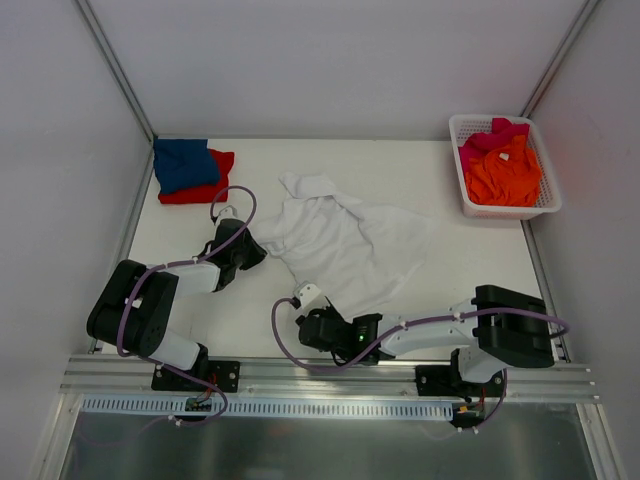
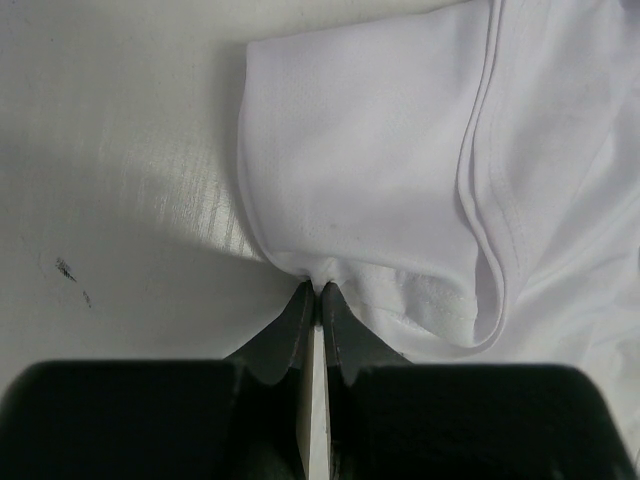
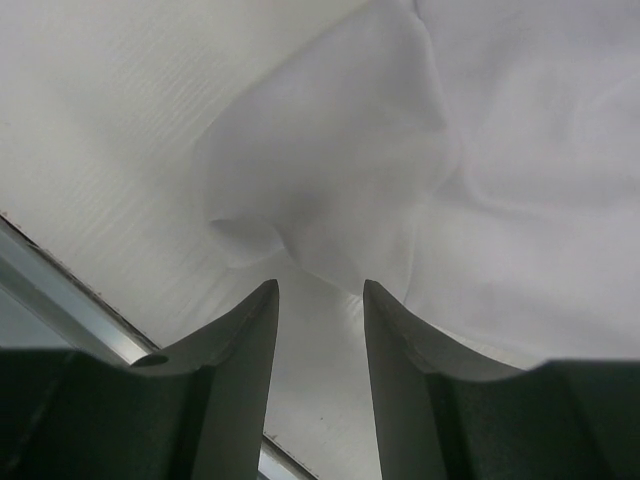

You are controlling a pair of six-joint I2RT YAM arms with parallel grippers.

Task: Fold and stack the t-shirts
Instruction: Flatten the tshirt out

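The large white cloth t-shirt point(image 1: 345, 240) lies crumpled at the middle of the white table point(image 1: 480, 270). The left gripper point(image 2: 316, 292) is clamped on its left edge (fingers fully together). The right gripper point(image 3: 318, 295) stands parted at its near edge, gripping nothing.

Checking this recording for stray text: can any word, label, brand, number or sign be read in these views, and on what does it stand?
No text can be read.
Small white patch, perhaps a tag, on the orange shirt in the basket: too small to read.
Dark marks on the table: smudges, not letters.
White shirt: no print shows.
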